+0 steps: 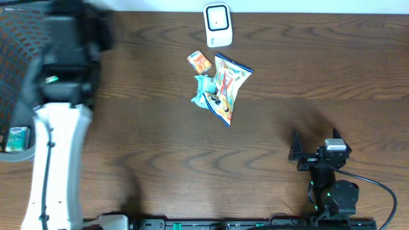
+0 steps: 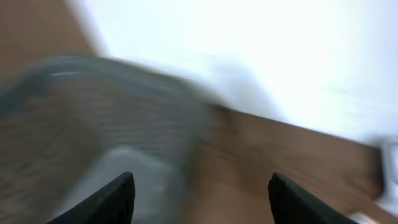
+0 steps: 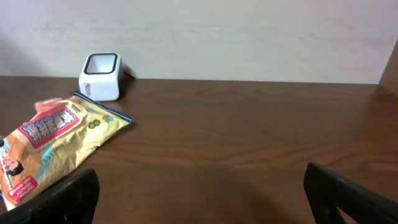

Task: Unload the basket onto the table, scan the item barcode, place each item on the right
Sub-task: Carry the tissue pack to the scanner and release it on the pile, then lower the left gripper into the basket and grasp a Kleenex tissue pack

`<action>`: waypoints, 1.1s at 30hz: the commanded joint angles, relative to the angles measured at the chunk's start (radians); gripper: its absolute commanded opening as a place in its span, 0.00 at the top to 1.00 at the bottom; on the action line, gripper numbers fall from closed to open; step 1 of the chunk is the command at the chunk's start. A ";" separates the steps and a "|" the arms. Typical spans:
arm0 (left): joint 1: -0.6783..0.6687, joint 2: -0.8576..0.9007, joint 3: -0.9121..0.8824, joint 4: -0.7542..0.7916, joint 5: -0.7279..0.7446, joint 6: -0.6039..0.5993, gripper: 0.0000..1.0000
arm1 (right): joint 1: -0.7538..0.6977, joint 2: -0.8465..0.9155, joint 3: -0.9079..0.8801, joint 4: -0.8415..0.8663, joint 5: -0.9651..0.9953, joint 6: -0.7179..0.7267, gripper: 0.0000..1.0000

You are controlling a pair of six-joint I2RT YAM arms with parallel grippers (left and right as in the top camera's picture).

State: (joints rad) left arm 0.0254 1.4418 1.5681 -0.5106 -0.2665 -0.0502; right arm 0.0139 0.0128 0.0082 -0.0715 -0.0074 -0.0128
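The dark wooden surface (image 1: 319, 70) is mostly bare, with the goods bunched at its far middle, probably so either arm can reach them and the reader. The white left arm (image 1: 54, 160) stretches up the left side and hangs over a mesh basket (image 1: 14, 70). Its wrist view is badly blurred, but the left end effector (image 2: 202, 190) has its jaws apart with nothing between them. I take the basket for the bin where items go or come from, and a small pack (image 1: 17, 137) already lies in it. The right arm (image 1: 332, 185) sits low at the near right corner. The right end effector (image 3: 199, 177) is spread wide and empty, aimed across the surface as if waiting its turn. The large yellow snack bag (image 1: 228, 86) lies flat in the middle, printed face up, so its barcode is not visible to me. The white scanner (image 1: 217, 25) stands just beyond it at the far edge, window facing the arms. A teal packet (image 1: 206, 89) and a small orange one (image 1: 199, 61) lie beside the bag, touching or nearly so.
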 commanded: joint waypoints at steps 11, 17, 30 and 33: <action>0.450 0.121 -0.076 -0.069 -0.085 0.074 0.33 | -0.007 -0.004 -0.003 -0.003 0.002 -0.014 0.01; 0.499 0.198 -0.203 -0.090 -0.086 0.371 0.33 | -0.007 -0.004 -0.003 -0.003 0.002 -0.014 0.01; 0.621 0.212 -0.374 -0.009 -0.057 0.600 0.33 | -0.007 -0.004 -0.003 -0.003 0.002 -0.014 0.01; 0.640 0.214 -0.374 0.005 -0.001 0.610 0.33 | -0.007 -0.004 -0.003 -0.003 0.002 -0.014 0.01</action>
State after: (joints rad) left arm 0.6487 1.6466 1.1992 -0.5186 -0.3244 0.5220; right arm 0.0139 0.0128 0.0082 -0.0715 -0.0074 -0.0128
